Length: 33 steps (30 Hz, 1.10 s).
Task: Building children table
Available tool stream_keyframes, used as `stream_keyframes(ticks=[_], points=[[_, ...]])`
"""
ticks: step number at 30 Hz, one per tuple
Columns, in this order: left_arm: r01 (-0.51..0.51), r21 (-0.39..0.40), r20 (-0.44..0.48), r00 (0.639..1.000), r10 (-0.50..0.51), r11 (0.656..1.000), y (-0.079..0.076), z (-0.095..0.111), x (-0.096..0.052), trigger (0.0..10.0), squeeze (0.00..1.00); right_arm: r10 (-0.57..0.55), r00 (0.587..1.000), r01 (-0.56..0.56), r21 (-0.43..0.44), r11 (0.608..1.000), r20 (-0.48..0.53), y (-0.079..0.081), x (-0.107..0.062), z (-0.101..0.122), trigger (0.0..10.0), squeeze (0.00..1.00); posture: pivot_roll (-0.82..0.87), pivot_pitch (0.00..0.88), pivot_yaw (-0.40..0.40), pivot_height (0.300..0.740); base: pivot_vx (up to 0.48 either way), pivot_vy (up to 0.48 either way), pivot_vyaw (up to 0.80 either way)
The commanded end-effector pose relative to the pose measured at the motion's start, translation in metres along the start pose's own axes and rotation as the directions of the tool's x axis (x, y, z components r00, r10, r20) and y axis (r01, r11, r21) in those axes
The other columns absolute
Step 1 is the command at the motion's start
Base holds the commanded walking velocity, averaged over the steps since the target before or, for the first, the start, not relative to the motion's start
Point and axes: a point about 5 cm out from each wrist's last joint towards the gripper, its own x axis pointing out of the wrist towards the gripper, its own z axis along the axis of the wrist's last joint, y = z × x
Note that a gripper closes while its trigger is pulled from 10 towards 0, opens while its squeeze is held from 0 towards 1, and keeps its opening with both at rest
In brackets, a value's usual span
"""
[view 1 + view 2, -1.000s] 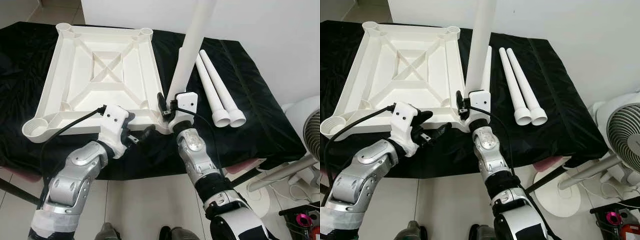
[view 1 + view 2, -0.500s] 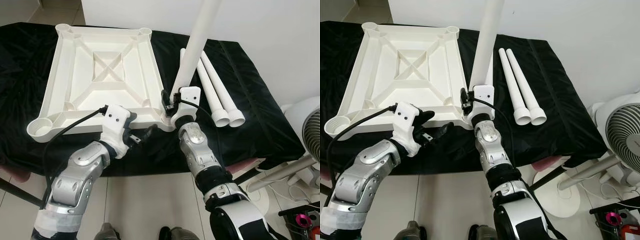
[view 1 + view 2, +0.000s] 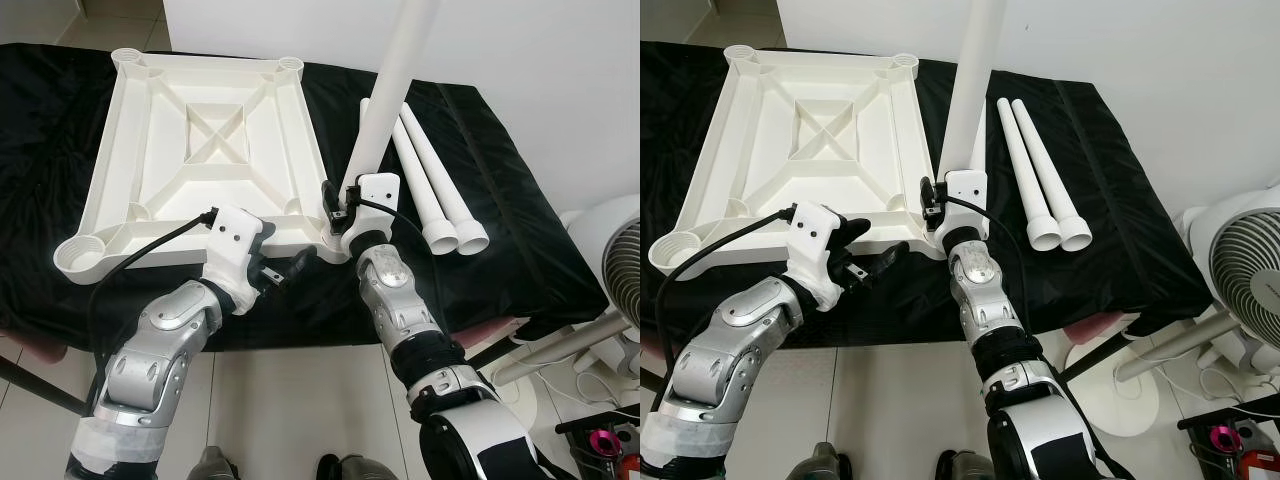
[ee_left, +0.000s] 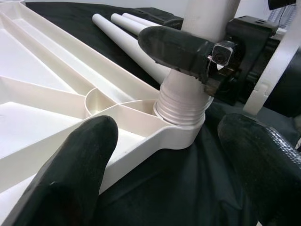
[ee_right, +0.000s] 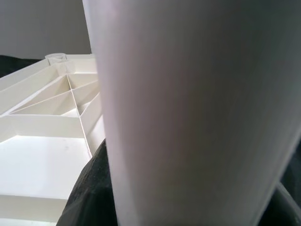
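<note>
The white tabletop (image 3: 200,150) lay upside down, ribbed underside up, on a bench draped in black cloth (image 3: 520,230). One white leg (image 3: 385,100) stood upright with its threaded end seated in the tabletop's corner socket (image 4: 181,127) nearest the robot on its right side. The right gripper (image 3: 342,200) was closed around this leg just above the socket, one black finger (image 4: 174,47) wrapped across the leg's base in the left wrist view. In the right wrist view the leg's shaft stood directly before the camera, with the tabletop's ribs beyond it.

The left gripper (image 3: 283,272) was at the near edge of the tabletop, just beside the same socket on its left. Its jaws were spread wide and held nothing; in the left wrist view the two fingertips (image 4: 80,165) flanked the socket corner without touching it.

Three spare legs (image 3: 430,180) lay side by side on the cloth, to the right of the upright leg and apart from both grippers, their wider ends pointing toward the robot. A white fan (image 3: 1240,270) stood on the floor past the bench's right end.
</note>
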Motion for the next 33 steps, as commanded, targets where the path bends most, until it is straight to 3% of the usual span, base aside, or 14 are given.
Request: stream_keyframes(ticks=[1,3,4,9,10,15,16,17,18,25,26,27,28,33], points=[[-0.053,0.002,0.009,0.999,0.053,0.999,0.0,0.001,0.0,10.0,0.0,-0.023,0.998,0.024,0.009,1.0,-0.06,-0.009,-0.007,-0.014,2.9,0.0,0.07,0.08,-0.12,0.74,0.0,0.0,0.0],[-0.052,0.001,0.009,0.999,0.052,0.999,0.0,0.001,0.0,10.0,0.0,-0.027,0.998,0.028,0.009,1.0,-0.059,-0.011,-0.007,-0.013,2.9,0.0,0.07,0.08,-0.12,0.74,0.0,0.0,0.0],[-0.051,-0.001,0.01,0.999,0.051,0.999,-0.001,0.001,0.001,10.0,0.0,-0.023,0.998,0.023,0.011,1.0,-0.055,-0.016,-0.007,-0.012,10.0,0.0,0.07,0.08,-0.12,0.74,0.0,0.0,0.0],[-0.045,-0.005,0.012,0.999,0.045,0.999,-0.002,0.001,0.002,10.0,0.0,-0.002,0.998,0.002,0.0,1.0,-0.059,-0.031,-0.007,-0.011,10.0,0.0,0.06,0.086,-0.117,0.74,0.0,0.0,0.0],[-0.043,-0.006,0.013,0.999,0.043,0.999,-0.003,0.002,0.002,10.0,0.0,0.002,0.998,-0.002,-0.001,1.0,-0.065,-0.035,-0.007,-0.011,10.0,1.0,0.06,0.088,-0.113,0.74,0.0,0.0,0.0],[-0.042,-0.006,0.014,0.999,0.042,0.999,-0.002,0.002,0.003,10.0,0.0,0.017,0.998,-0.018,-0.021,1.0,-0.065,-0.035,-0.008,-0.011,10.0,1.0,0.06,0.088,-0.113,0.74,0.0,0.0,0.0],[-0.042,-0.007,0.013,0.999,0.042,0.999,-0.002,0.002,0.003,10.0,0.0,0.032,0.997,-0.034,-0.017,0.999,-0.065,-0.033,-0.008,-0.011,10.0,0.11,0.06,0.088,-0.113,0.74,0.0,0.0,0.0],[-0.042,-0.007,0.013,0.999,0.042,0.999,-0.002,0.002,0.003,10.0,0.0,0.032,0.997,-0.034,-0.017,0.999,-0.065,-0.033,-0.008,-0.011,10.0,0.11,0.06,0.088,-0.113,0.74,0.0,0.0,0.0],[-0.043,-0.006,0.014,0.999,0.043,0.999,-0.002,0.002,0.002,10.0,0.0,0.048,0.997,-0.049,-0.016,0.999,-0.065,-0.032,-0.009,-0.011,10.0,0.0,0.06,0.093,-0.114,0.74,0.0,0.0,0.0],[-0.046,-0.012,0.017,0.999,0.046,0.999,-0.003,0.003,0.002,10.0,0.0,0.146,0.987,-0.147,-0.011,0.989,-0.059,-0.03,-0.012,-0.011,10.0,0.0,0.06,0.093,-0.116,0.74,0.0,0.0,0.0],[-0.045,-0.013,0.018,0.999,0.046,0.999,-0.003,0.003,0.002,10.0,0.0,0.177,0.983,-0.178,-0.005,0.984,-0.045,-0.032,-0.012,-0.009,2.5,0.0,0.06,0.092,-0.115,0.74,0.0,0.0,0.0],[-0.045,-0.013,0.018,0.999,0.046,0.999,-0.003,0.003,0.002,10.0,0.0,0.177,0.983,-0.178,-0.005,0.984,-0.045,-0.032,-0.012,-0.009,2.5,0.0,0.06,0.092,-0.115,0.74,0.0,0.0,0.0],[-0.044,-0.014,0.019,0.999,0.045,0.999,-0.004,0.003,0.003,10.0,0.0,0.198,0.979,-0.199,-0.013,0.98,-0.042,-0.034,-0.012,-0.008,0.0,0.0,0.05,0.092,-0.115,0.74,0.0,0.0,0.0],[-0.044,-0.014,0.023,0.999,0.045,0.999,-0.004,0.004,0.004,10.0,0.0,0.212,0.976,-0.213,-0.008,0.977,-0.047,-0.044,-0.008,-0.004,0.0,0.0,0.05,0.092,-0.116,0.74,0.0,0.0,0.0]])
